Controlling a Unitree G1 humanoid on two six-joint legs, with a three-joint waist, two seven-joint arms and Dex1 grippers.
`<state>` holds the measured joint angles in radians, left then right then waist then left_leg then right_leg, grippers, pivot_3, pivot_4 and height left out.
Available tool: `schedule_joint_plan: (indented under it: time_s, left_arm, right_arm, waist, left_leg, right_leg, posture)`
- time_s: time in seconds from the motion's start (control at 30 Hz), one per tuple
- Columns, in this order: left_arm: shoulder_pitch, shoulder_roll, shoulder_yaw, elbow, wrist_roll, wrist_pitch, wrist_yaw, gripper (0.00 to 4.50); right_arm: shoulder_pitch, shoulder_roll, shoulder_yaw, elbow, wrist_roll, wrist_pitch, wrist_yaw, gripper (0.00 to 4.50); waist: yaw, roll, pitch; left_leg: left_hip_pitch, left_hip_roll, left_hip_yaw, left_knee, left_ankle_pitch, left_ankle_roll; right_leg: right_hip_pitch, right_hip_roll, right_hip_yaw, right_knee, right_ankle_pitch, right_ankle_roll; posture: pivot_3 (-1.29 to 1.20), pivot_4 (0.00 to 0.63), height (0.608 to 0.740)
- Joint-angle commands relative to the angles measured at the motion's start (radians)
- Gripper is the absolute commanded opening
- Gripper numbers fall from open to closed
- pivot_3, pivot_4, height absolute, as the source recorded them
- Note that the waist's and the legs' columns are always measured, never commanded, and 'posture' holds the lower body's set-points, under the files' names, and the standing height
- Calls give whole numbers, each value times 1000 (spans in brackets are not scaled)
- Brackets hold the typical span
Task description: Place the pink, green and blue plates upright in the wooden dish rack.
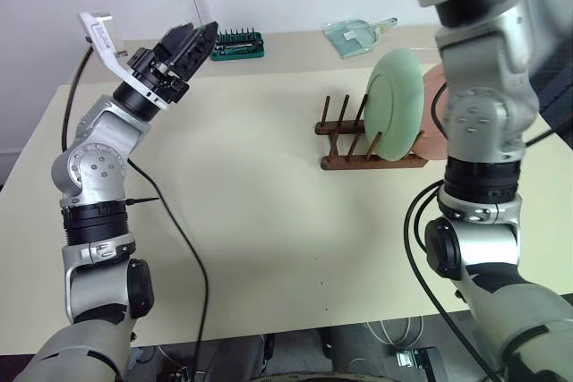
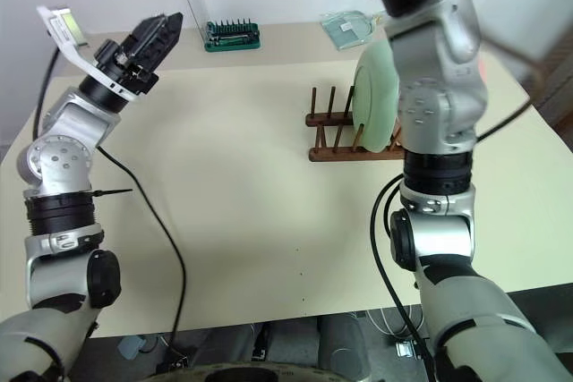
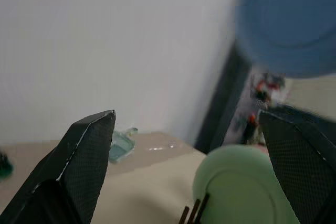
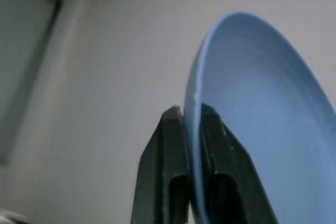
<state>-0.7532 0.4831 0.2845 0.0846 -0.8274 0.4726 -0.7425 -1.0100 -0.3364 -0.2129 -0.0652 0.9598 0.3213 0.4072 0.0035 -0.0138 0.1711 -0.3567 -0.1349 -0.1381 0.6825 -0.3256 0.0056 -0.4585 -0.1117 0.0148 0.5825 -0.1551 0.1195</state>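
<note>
A pale green plate (image 1: 394, 105) stands upright between the pegs of the dark wooden dish rack (image 1: 345, 127) on the right half of the table. Just behind it a pink plate (image 1: 432, 118) shows in part, with my right arm covering the rest; I cannot tell whether it sits in the rack. The blue plate (image 4: 262, 119) is raised high, and my right gripper (image 4: 191, 129) is shut on its rim. My left gripper (image 1: 192, 42) is raised over the table's far left, well away from the rack. Its fingers (image 3: 89, 150) are open with nothing between them.
A green tool-bit holder (image 1: 236, 44) with a clear lid stands at the back edge. A clear dustpan (image 1: 354, 35) lies at the back right. A black cable (image 1: 179, 230) runs across the table's left part towards the near edge.
</note>
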Motion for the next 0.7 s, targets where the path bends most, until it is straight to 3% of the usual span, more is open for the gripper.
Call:
schedule_joint_plan:
  time_s: [0.03,0.13,0.2,0.3,0.7]
  left_arm:
    - [33,39,-49,-75,33,-33,-130,4456]
    - [88,120,-66,-121,-11,47,-265,4456]
    - [126,189,-97,-132,12,72,-345,4456]
    - [196,246,-151,-115,132,-42,-434,4456]
    - [223,200,-119,-137,124,-86,-463,4456]
  right_arm:
    - [37,-3,-74,-81,254,186,-92,0]
    - [115,-2,-94,-128,320,248,-172,0]
    - [155,11,-126,-134,464,304,-253,0]
    - [193,-2,-116,-153,428,320,-303,0]
    - [259,7,-119,-118,537,414,-413,0]
  waist:
    - [-2,4,1]
    - [-16,5,1]
    - [-26,5,1]
    - [-27,9,1]
    - [-17,10,2]
  left_leg:
    - [0,1,1,-2,0,0]
    - [-1,4,3,-4,0,-1]
    - [-1,8,4,-5,-1,-3]
    - [0,9,6,-5,-2,-4]
    - [0,10,8,-4,-2,-3]
  right_leg:
    - [-1,0,0,0,0,0]
    - [-5,3,1,1,0,0]
    - [-6,7,3,2,0,0]
    - [-8,9,5,3,1,-1]
    - [-7,9,6,0,2,-2]
  posture:
    - [0,150,740]
    - [0,150,740]
    - [0,150,740]
    - [0,150,740]
    - [0,150,740]
